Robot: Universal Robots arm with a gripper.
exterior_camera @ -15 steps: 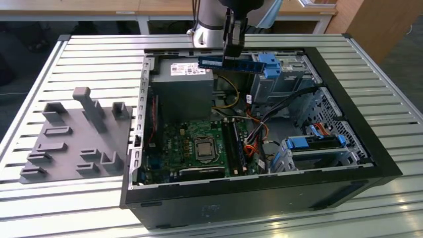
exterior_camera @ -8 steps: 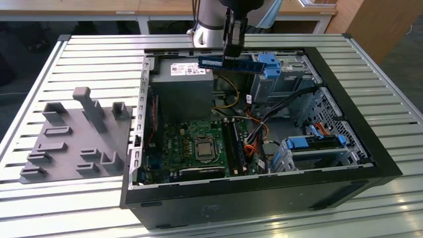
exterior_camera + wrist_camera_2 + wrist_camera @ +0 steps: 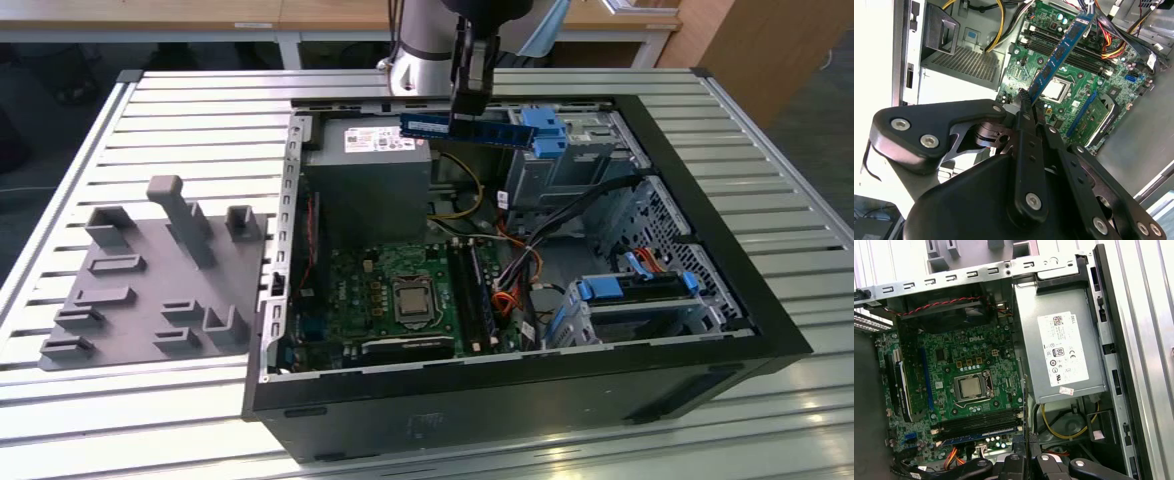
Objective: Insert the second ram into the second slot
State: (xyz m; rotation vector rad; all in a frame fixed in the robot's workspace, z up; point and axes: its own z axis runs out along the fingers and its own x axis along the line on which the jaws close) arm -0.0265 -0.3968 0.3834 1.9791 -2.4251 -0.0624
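Gripper (image 3: 467, 112) is clamped on the ram (image 3: 427, 125), gripping it near its middle. It hangs level, long edge down, in the upper middle of the exterior view, over the open case (image 3: 767, 320) beside the power supply (image 3: 367, 175). Lower in the frame, the slots (image 3: 470, 290) on the motherboard (image 3: 380, 300) lie well apart from it. A grey tray (image 3: 147, 290) sits at the exterior view's left.

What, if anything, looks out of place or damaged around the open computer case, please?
Nothing stands out. The tool is shut on the thin blue circuit-board memory stick, holding it in the air above the open black computer case. The stick shows no visible damage, and the green motherboard inside looks intact.
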